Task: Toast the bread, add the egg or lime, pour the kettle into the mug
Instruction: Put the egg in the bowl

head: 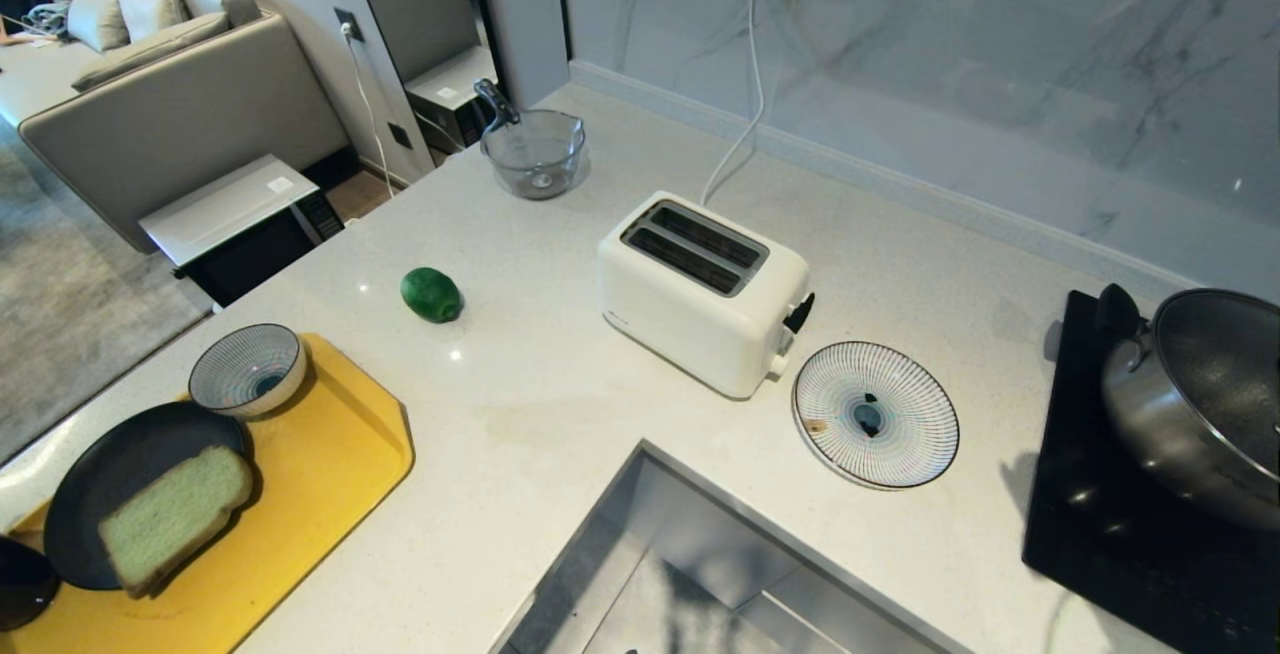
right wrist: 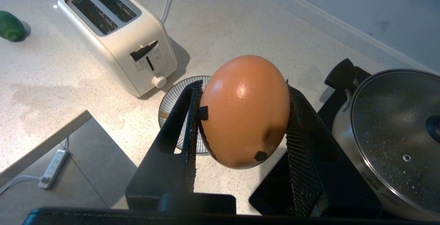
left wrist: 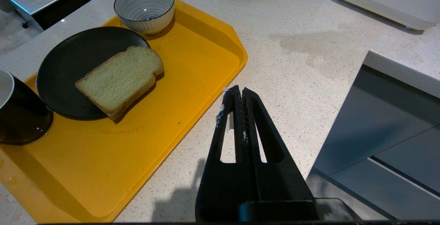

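From the head, a pale speckled tabletop (head: 560,404) runs to a grey marble wall, with a white toaster (head: 703,291) mid-surface, the lime (head: 431,294) towards the left edge, the bread (head: 175,517) on a black plate (head: 100,479) on a yellow tray (head: 320,474) at the near left corner, a sink (head: 700,564) at the near edge, and a sofa beyond. At the left wrist, the left end effector (left wrist: 239,92) hangs pressed together above the tabletop between tray and sink, the mug (left wrist: 17,111) on the tray's corner. At the right wrist, the right end effector (right wrist: 244,115) is clamped on the egg (right wrist: 244,111) above a striped plate (right wrist: 172,104) beside the toaster, a lidded pot (right wrist: 395,132) alongside.
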